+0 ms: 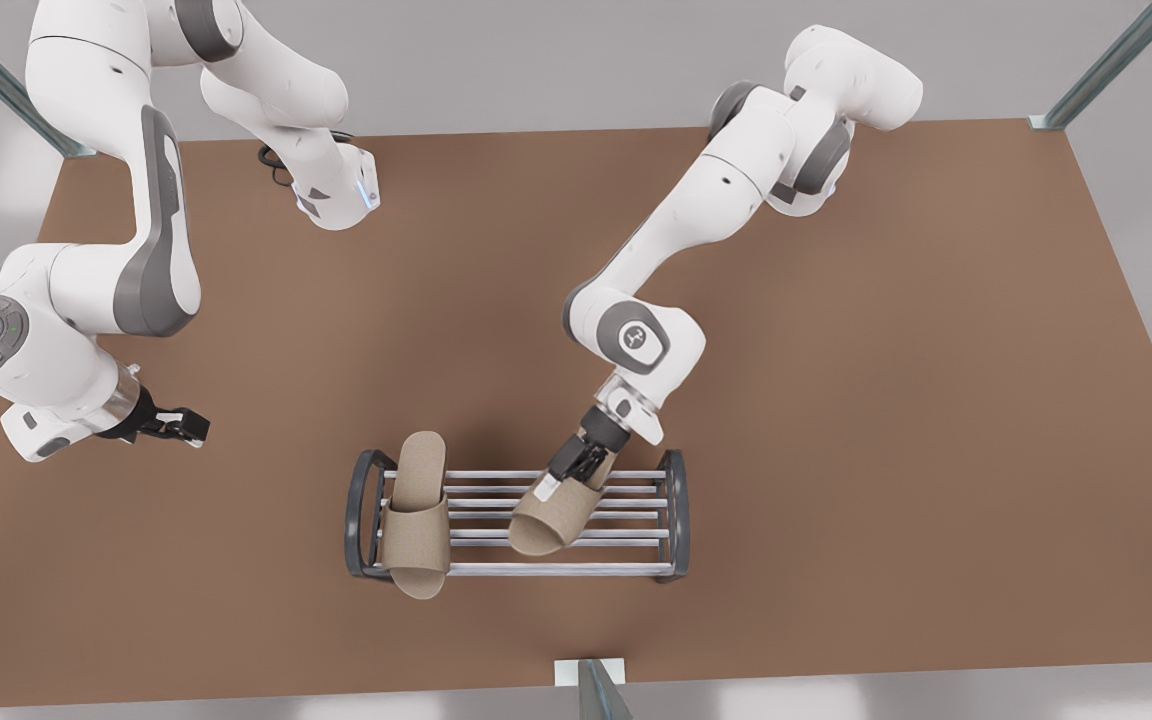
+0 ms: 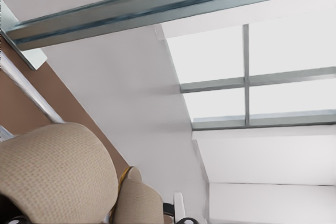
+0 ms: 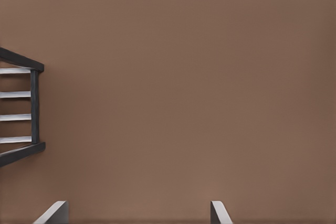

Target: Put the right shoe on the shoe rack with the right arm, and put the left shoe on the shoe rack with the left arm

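Gripper on the left arm, left gripper [image 1: 578, 462], is over the shoe rack [image 1: 678, 512], toward its end on the front view's right, pointing down at an angle. Fingers closed on the strap of the left shoe [image 1: 548, 518]. That slipper is tilted, heel up behind the gripper, toe end low over the middle bars, strap facing the camera. Can't tell if the toe touches the bars or hangs just above them. Left wrist view has the beige weave of the left shoe [image 2: 52, 174] right up close, with a strip of brown table and a metal frame beam behind it. Right gripper [image 1: 181, 427] is well clear of the rack, above the table [image 1: 836, 400] on the front view's left, pointing sideways toward the rack. Fingers spread, nothing between them: both fingertips [image 3: 219, 213] show wide apart in the right wrist view over bare table, with one dark end frame of the rack [image 3: 34, 106] and its silver bars at the edge. That arm is waiting. Right shoe [image 1: 416, 515] lies flat across the rack's top bars at the end on the front view's left, just beside the end frame, sole down, both ends overhanging the bars. The two slippers are apart, with open bars between them.
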Robot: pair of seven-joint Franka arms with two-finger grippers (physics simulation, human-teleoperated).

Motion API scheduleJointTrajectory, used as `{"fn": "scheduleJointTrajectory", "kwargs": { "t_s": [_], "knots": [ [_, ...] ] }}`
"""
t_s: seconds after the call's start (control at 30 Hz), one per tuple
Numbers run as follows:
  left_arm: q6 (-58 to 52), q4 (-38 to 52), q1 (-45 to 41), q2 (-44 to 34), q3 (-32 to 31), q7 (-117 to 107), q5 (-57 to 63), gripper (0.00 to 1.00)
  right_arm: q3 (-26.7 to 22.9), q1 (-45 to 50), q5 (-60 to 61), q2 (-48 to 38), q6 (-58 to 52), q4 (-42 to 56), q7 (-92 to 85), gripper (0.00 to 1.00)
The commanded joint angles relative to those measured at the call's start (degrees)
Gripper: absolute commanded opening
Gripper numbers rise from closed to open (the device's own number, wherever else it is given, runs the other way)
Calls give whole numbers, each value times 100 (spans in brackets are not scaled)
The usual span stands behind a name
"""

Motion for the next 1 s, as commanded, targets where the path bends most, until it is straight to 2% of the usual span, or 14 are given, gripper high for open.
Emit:
{"fn": "scheduleJointTrajectory", "kwargs": {
  "t_s": [0.0,0.8,0.97],
  "knots": [
    [-94,5,31,12,32,-150,11,99,1,-1,4,-6,-1,3,-4,100],
    [-41,-171,101,-49,15,-150,-42,100,1,-1,4,-6,69,-6,-4,100],
    [-59,-523,127,-304,15,-159,-59,100,1,-1,13,-6,69,3,-4,100]
  ]
}}
